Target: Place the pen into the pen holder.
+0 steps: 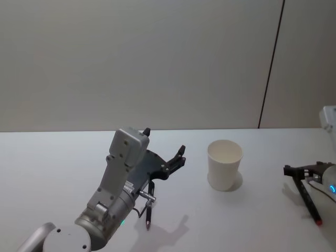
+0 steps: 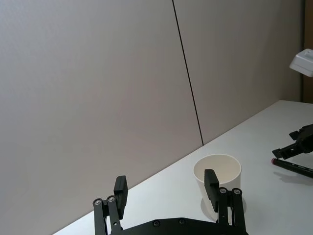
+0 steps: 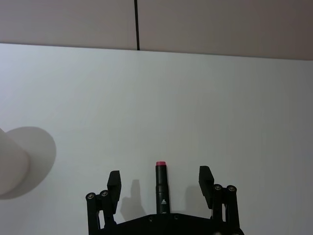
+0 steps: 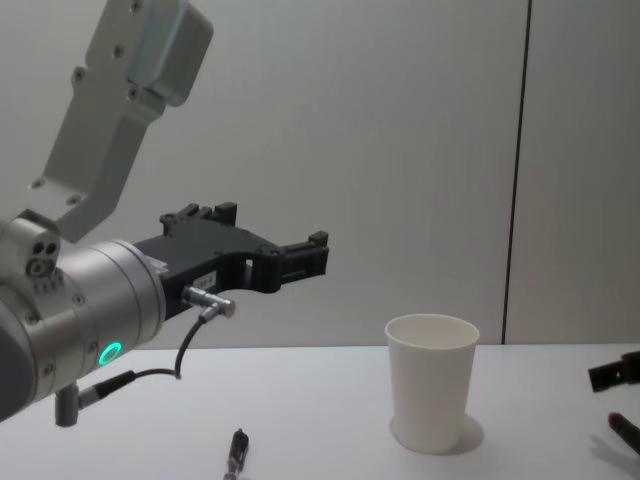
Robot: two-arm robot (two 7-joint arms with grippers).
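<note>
Cup (image 1: 224, 164) stands upright. Left gripper (image 1: 164, 140), raised left of it, wide open, empty; black pen (image 1: 149, 212) lies below. Right gripper (image 3: 160, 178), open, straddles red-tipped pen (image 3: 161, 188) at right.

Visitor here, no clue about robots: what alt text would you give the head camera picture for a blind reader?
A white paper cup stands upright on a pale table. The left end effector hangs open left of it, over the table where a dark pen lies; the right end effector, open, is over a red-tipped pen at the right edge.
</note>
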